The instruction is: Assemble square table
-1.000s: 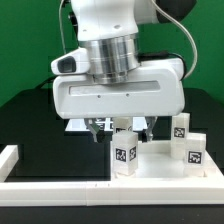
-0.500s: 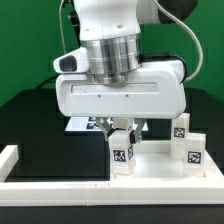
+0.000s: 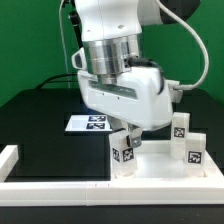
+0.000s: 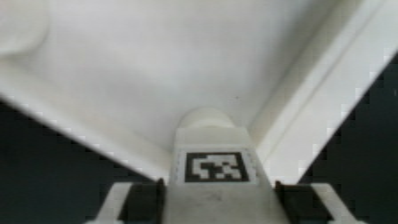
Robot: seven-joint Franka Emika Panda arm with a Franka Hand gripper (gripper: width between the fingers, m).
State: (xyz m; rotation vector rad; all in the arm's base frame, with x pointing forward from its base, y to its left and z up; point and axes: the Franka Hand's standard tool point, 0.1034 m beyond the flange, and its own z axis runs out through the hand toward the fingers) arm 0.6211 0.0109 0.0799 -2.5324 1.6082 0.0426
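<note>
My gripper (image 3: 127, 138) is shut on a white table leg (image 3: 123, 154) with a black-and-white tag, and the hand points nearly straight down. The leg stands at the near left corner of the white square tabletop (image 3: 155, 163). Two more tagged legs (image 3: 180, 127) (image 3: 195, 150) stand at the exterior view's right. In the wrist view the held leg (image 4: 217, 150) fills the gap of the gripper (image 4: 217, 205), with a dark pad (image 4: 178, 200) pressed on each side. The white tabletop (image 4: 107, 90) lies beyond it.
White border rails run along the front (image 3: 100, 186) and at the exterior view's left (image 3: 8, 158). The marker board (image 3: 88, 122) lies flat on the black table behind the hand. A green wall closes the back.
The jaws have closed on the leg. The hand has turned about its upright axis, with the leg now in its grip.
</note>
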